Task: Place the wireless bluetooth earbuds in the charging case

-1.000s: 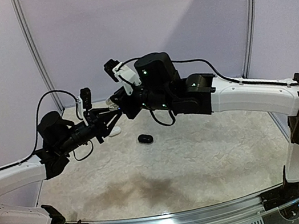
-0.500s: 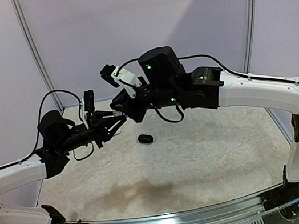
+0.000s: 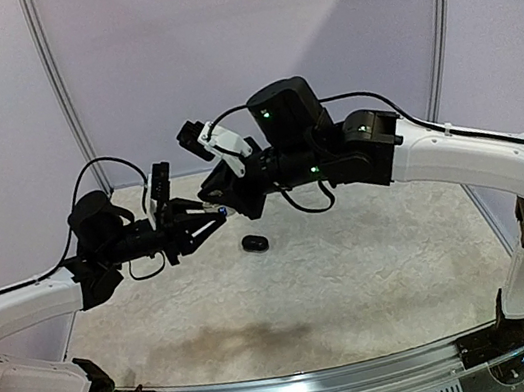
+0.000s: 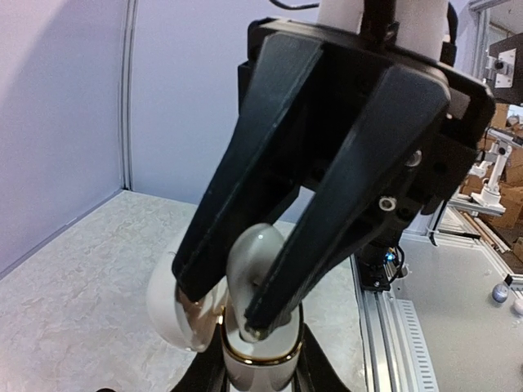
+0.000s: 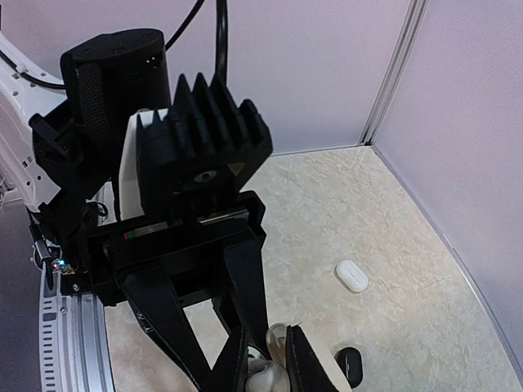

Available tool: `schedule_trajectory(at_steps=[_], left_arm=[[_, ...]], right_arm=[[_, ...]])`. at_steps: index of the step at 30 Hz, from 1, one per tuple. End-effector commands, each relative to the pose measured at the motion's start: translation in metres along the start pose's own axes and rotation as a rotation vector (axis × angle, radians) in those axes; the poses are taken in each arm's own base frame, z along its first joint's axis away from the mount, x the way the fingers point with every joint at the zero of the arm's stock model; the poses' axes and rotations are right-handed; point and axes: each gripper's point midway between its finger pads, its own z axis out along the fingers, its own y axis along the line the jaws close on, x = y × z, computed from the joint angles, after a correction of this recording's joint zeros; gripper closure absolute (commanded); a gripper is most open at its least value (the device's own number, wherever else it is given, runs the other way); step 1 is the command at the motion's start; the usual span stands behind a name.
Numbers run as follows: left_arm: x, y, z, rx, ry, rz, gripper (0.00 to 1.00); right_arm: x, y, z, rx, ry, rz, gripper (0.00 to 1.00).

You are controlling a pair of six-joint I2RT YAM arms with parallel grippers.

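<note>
Earbud (image 4: pixel 255 260), white, is pinched between the right end effector's (image 4: pixel 227 310) fingers, at 12 o'clock above the open charging case (image 4: pixel 255 365) clamped by the left end effector (image 3: pixel 206 223). At 4 o'clock, a black case (image 3: pixel 255 243) lies on the surface (image 3: pixel 376 267).

Left arm (image 3: pixel 18 310) and right arm (image 3: pixel 448 158): white links, black joints and cables, small green lights. Left gripper (image 3: pixel 213 215) and right gripper (image 4: pixel 225 306): matte black. Earbud (image 4: pixel 253 253): glossy white. Held case (image 4: pixel 253 363): glossy white with a thin gold rim. Black case (image 3: pixel 255 243) and white case (image 5: pixel 351 275): plain, unpatterned. Table (image 3: pixel 356 271): cream with faint marbling and a darker brownish patch towards the near edge. Walls (image 3: pixel 313 24): pale lilac. Strips (image 3: pixel 59 90): silver-grey. Rail (image 3: pixel 306 386): silver.
</note>
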Motion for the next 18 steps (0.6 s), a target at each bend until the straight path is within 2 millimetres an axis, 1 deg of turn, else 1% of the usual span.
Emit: schedule_trajectory(at_steps=[1, 9, 18], left_arm=[[-0.022, -0.009, 0.002, 0.057, -0.038, 0.066, 1.0], [-0.022, -0.008, 0.003, 0.054, -0.035, 0.068, 1.0], [-0.021, -0.007, 0.004, 0.05, -0.029, 0.064, 1.0]], right_arm=[[0.009, 0.007, -0.006, -0.041, 0.053, -0.037, 0.95], [0.022, 0.013, 0.005, -0.06, 0.114, -0.081, 0.88], [0.03, 0.02, 0.011, -0.081, 0.152, -0.131, 0.88]])
